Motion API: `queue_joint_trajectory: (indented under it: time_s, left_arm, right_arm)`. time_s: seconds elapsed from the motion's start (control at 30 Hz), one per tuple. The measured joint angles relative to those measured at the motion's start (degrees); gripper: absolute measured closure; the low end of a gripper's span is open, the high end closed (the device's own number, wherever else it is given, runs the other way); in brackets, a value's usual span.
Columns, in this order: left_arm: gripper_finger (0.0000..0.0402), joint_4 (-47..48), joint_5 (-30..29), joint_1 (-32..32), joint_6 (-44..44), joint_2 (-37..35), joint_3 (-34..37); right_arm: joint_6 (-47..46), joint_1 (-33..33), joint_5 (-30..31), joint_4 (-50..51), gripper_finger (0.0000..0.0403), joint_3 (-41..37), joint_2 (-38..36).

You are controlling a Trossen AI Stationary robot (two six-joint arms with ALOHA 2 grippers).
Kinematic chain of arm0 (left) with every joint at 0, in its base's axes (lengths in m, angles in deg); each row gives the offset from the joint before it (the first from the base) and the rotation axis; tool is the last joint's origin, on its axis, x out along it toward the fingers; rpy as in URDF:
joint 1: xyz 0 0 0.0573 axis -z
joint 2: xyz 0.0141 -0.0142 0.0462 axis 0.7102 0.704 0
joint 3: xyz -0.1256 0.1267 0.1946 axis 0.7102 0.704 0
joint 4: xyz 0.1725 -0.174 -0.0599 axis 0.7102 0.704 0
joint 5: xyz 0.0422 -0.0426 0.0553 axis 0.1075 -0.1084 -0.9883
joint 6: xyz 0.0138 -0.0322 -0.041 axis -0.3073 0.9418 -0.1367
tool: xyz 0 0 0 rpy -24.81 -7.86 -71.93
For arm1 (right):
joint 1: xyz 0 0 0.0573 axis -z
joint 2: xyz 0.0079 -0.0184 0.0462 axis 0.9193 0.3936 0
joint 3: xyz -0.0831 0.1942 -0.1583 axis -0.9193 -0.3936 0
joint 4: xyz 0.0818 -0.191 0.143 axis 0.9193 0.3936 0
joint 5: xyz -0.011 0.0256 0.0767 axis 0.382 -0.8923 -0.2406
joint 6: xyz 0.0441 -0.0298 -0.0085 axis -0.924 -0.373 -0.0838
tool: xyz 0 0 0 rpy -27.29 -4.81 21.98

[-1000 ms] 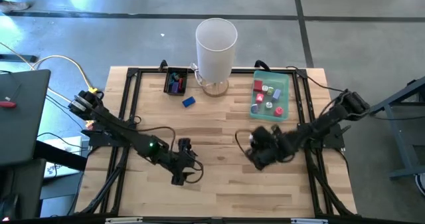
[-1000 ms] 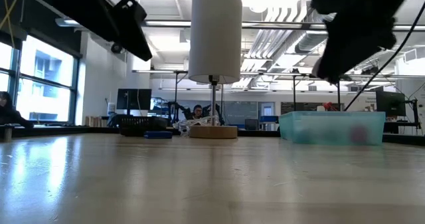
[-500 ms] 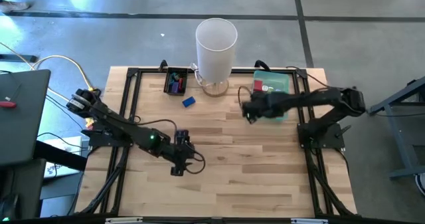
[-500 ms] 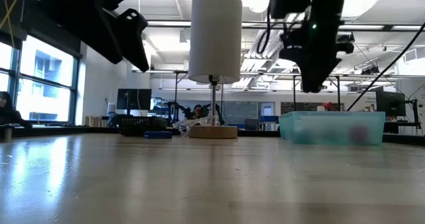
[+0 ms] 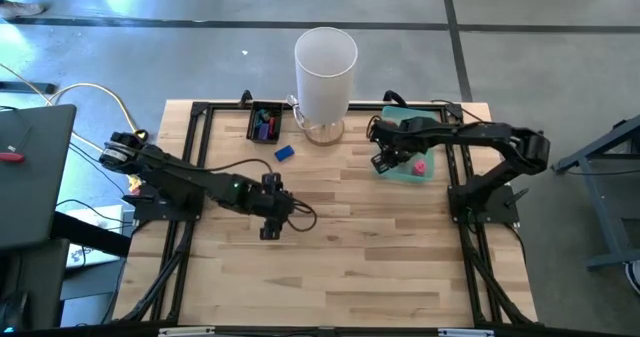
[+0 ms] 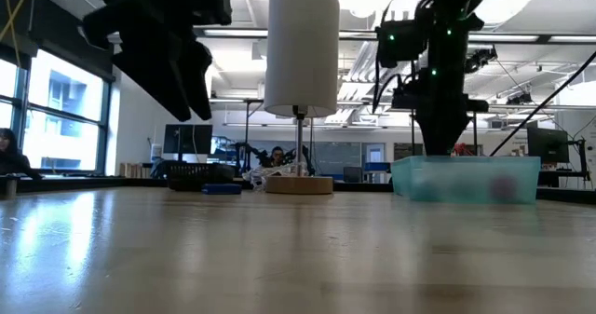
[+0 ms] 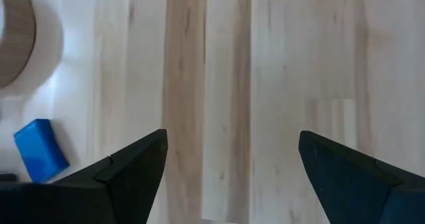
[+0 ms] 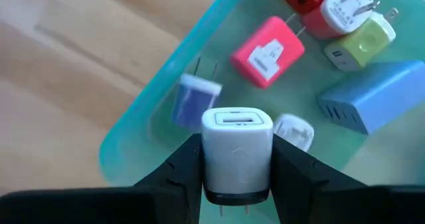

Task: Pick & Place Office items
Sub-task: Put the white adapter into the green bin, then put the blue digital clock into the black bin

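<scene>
My right gripper is shut on a small white plug block, one of the office items, above the near left corner of the translucent green tray. In the tray lie a pink block, a blue one, a yellow-green one and others. My left gripper hangs open over bare wood left of the table's middle. A loose blue block lies flat on the table beyond it. My right gripper pinches the white plug block by its two opposite sides between its two fingers. The fingers point steeply down from above. The block's socket face points back toward the wrist, and the block hangs clear over the tray's edge.
A tall white cylinder on a round wooden base stands at the far middle. Left of it a small black tray holds several coloured pieces. A black frame runs round the tabletop. The near half of the table is bare wood.
My right gripper has swung from right of the table's middle toward the far edge, turning as it went, and now hangs over the green tray with the white block still in it. My left gripper has drifted toward the far edge, staying open.
</scene>
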Motion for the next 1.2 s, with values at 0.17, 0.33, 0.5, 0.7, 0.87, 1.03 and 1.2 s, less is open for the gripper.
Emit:
queue_joint_trajectory:
  time_s: [0.17,0.33,0.5,0.7,0.87,1.03,1.2]
  left_arm:
    - [0.007,0.4,0.5,-2.0,-2.0,0.0,0.0]
    - [0.007,2.7,3.4,-3.4,-0.4,0.0,0.0]
    - [0.007,3.5,4.9,-3.2,2.3,-1.2,0.0]
    - [0.007,3.5,4.7,-2.0,3.2,-4.1,0.0]
    - [0.007,3.3,4.7,-2.0,3.0,-4.5,0.0]
    - [0.007,3.5,7.4,-2.0,7.1,-4.0,0.0]
    - [0.007,3.2,8.1,-3.0,9.0,-4.0,0.0]
  right_arm:
    - [-0.3,1.4,-1.4,-2.3,0.0283,-3.5,0.0]
    - [0.2,2.3,-3.4,-8.6,0.0283,-7.8,0.0]
    - [2.7,4.2,-4.4,-13.8,0.028,-10.1,0.0]
    - [3.5,4.4,-4.2,-15.1,0.0158,-10.0,0.0]
    - [6.8,4.5,-3.9,-15.4,0.0078,-10.0,0.0]
    - [7.5,4.3,4.6,-15.6,0.0038,-10.0,-1.0]
    - [7.7,1.8,15.8,-16.1,0.0026,-10.0,-6.2]
